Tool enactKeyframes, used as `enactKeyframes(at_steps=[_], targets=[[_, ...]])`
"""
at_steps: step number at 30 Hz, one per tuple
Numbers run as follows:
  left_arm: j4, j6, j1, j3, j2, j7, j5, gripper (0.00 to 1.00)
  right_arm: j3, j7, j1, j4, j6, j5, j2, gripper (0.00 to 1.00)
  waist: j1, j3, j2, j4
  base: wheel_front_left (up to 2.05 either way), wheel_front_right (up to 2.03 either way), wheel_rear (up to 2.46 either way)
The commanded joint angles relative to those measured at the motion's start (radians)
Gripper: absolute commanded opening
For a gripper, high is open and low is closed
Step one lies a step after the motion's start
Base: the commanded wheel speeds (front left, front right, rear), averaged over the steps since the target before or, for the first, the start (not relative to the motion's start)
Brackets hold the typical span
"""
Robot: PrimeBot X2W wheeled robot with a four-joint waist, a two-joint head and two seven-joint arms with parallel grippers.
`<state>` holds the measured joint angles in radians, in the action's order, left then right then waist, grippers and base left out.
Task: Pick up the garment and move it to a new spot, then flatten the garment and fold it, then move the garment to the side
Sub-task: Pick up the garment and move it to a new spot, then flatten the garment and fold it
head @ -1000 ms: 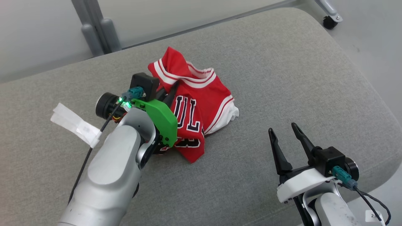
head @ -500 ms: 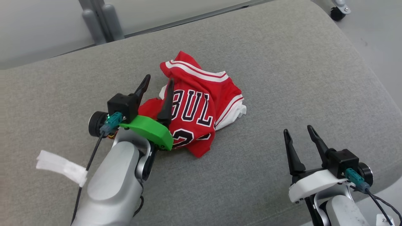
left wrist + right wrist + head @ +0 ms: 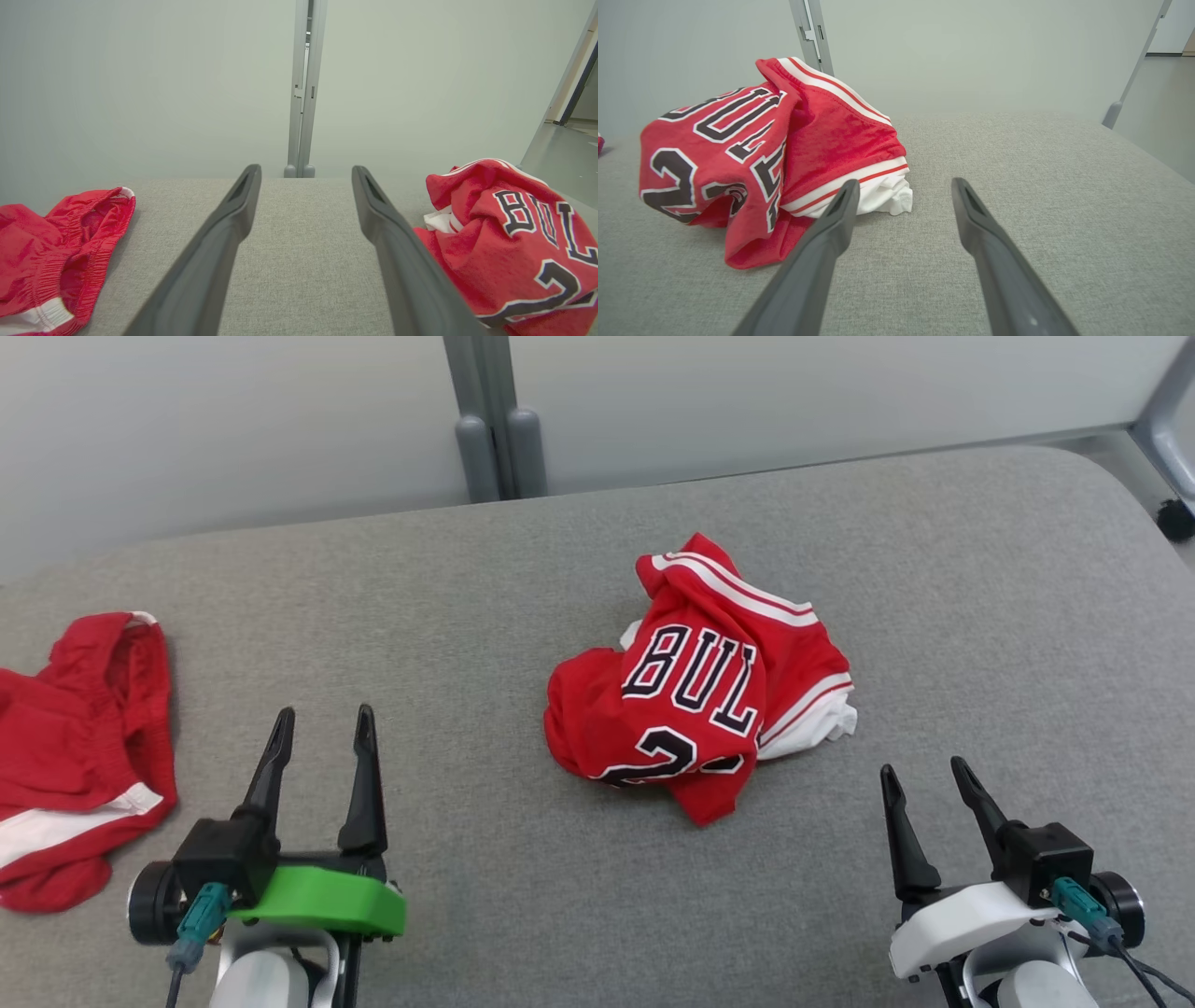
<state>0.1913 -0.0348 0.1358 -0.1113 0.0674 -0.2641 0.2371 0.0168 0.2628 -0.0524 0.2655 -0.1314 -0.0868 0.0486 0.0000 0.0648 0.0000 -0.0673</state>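
The crumpled red basketball jersey (image 3: pixel 700 709) with white-and-red striped trim lies in a heap on the grey fabric-covered worktop (image 3: pixel 467 597), a little right of the middle in the head view and free of both tools. The heap is about as wide as it is deep, so no clear long axis shows. Its black letters "BUL", outlined in white, face up with their tops pointing away from the robot, and the row slopes slightly down toward the robot's right. Part of a number sits just below them on the near side. A striped trim edge rises at the far end, a pointed red fold juts toward the robot at the near end, and a white layer spills out on the robot's right side. The left tool (image 3: pixel 324 712) hovers near the front edge, well to the left of the jersey, its two dark fingers spread apart with nothing between them. In the left wrist view the jersey (image 3: pixel 514 242) lies beyond the right finger. The right tool (image 3: pixel 923 767) is just near and right of the heap, fingers likewise apart and empty. A pair of red shorts with a white band (image 3: pixel 75 747) lies at the worktop's far left. A grey upright post (image 3: pixel 493 420) stands behind.
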Motion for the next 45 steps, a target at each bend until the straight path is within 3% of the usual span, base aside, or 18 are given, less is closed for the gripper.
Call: enactKeyframes(at_steps=[1,9,18,45], targets=[[-0.002,-0.005,-0.031,0.019,-0.004,0.000,-0.014,1.00,-0.008,0.003,0.018,0.000,0.001,0.007,0.003,1.00,0.0000,-0.060,0.0000,0.063,0.00,0.00,0.00],[0.041,-0.054,-0.112,0.089,-0.012,0.000,-0.046,1.00,-0.033,0.003,0.054,-0.013,0.001,0.012,0.003,1.00,0.0000,-0.089,0.0000,0.093,0.00,0.00,0.00],[0.075,-0.087,-0.135,0.095,-0.016,0.000,-0.043,1.00,-0.053,0.003,0.073,-0.008,0.001,0.008,0.003,1.00,0.0000,-0.093,0.0000,0.082,0.00,0.00,0.00],[0.113,-0.096,-0.105,0.095,-0.016,-0.001,-0.013,1.00,-0.013,0.002,0.020,-0.008,0.001,-0.022,0.003,1.00,0.0000,-0.070,0.0000,0.079,0.00,0.00,0.00]])
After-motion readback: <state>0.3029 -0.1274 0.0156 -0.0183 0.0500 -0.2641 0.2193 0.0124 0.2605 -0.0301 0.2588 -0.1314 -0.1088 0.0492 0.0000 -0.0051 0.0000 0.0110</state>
